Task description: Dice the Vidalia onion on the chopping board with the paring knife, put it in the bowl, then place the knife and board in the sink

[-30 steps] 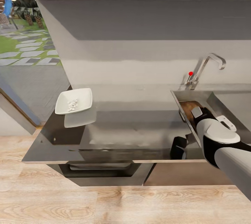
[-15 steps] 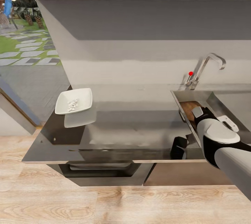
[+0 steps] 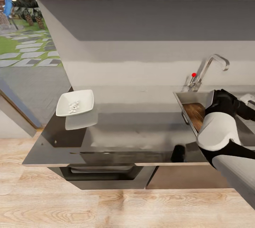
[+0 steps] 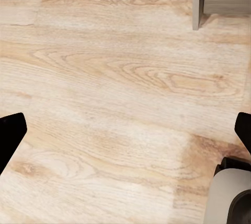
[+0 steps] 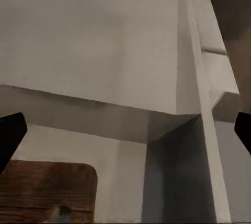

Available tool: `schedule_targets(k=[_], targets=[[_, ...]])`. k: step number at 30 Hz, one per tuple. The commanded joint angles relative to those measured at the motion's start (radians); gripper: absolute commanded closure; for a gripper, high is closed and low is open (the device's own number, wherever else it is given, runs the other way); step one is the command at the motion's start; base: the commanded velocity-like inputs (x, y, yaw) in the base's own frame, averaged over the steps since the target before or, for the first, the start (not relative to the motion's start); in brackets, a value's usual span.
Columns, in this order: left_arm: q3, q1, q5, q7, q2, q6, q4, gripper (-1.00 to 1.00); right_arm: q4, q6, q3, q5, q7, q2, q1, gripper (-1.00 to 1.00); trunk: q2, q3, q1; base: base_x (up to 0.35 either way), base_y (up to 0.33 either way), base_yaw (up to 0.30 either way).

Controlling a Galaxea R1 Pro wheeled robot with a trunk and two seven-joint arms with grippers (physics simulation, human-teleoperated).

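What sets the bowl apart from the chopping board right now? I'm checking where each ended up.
The bowl is white and sits on the countertop; the chopping board is brown wood and lies inside the sink. The bowl holds small white bits; the board's visible part is bare.

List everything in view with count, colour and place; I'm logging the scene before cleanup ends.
Bowl: one, white, left end of the countertop, small white pieces inside.
Countertop: one, grey steel, across the middle.
Sink: one, steel, right end of the countertop.
Board: one, brown wood, inside the sink.
Tap: one, chrome with red knob, behind the sink.
Floor: pale wood, below the countertop.
Right arm: white and black, over the sink.
Left pincer: black tips wide apart, over the floor.
Right pincer: black tips wide apart, above the board.
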Motion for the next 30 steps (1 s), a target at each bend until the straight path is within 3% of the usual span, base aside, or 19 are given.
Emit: schedule_targets(k=[1,2,3,7,8,21,26,30], targets=[[0.007,-0.001,-0.001,-0.004,0.0,-0.006,0.004,-1.0,-0.018,0.042,0.04,-0.033,0.004,0.006,-0.001,-1.0,-0.001,-0.001,0.0,0.0,0.0,0.0],[0.007,-0.001,-0.001,-0.004,0.0,-0.006,0.004,-1.0,-0.027,0.061,0.087,-0.081,0.005,0.008,-0.002,-1.0,-0.001,-0.001,0.0,0.0,0.0,0.0],[0.007,-0.001,-0.001,-0.004,0.0,-0.006,0.004,-1.0,-0.03,0.068,0.111,-0.103,0.006,0.009,-0.002,-1.0,-0.001,-0.001,0.0,0.0,0.0,0.0],[0.007,-0.001,-0.001,-0.004,0.0,-0.007,0.004,-1.0,-0.034,0.09,0.149,-0.135,0.013,0.011,-0.002,-1.0,-0.001,-0.001,0.0,0.0,0.0,0.0],[0.007,-0.001,-0.001,-0.004,0.0,-0.006,0.004,-1.0,-0.034,0.102,0.156,-0.14,0.042,0.011,-0.002,-1.0,-0.001,-0.001,0.0,0.0,0.0,0.0],[0.007,-0.001,-0.001,-0.004,0.0,-0.006,0.004,-1.0,-0.033,0.136,0.159,-0.142,0.109,0.006,-0.002,-1.0,-0.001,-0.001,0.0,-0.003,0.0,0.0],[0.007,-0.001,-0.001,-0.004,-0.001,-0.006,0.004,-1.0,-0.03,0.211,0.158,-0.138,0.268,-0.001,-0.002,-1.0,-0.001,-0.001,0.0,-0.224,0.0,0.0],[0.007,-0.001,-0.001,-0.004,-0.001,-0.006,0.004,-1.0,-0.03,0.257,0.17,-0.136,0.334,-0.003,-0.002,-1.0,-0.001,-0.001,0.0,-0.323,0.0,0.0]])
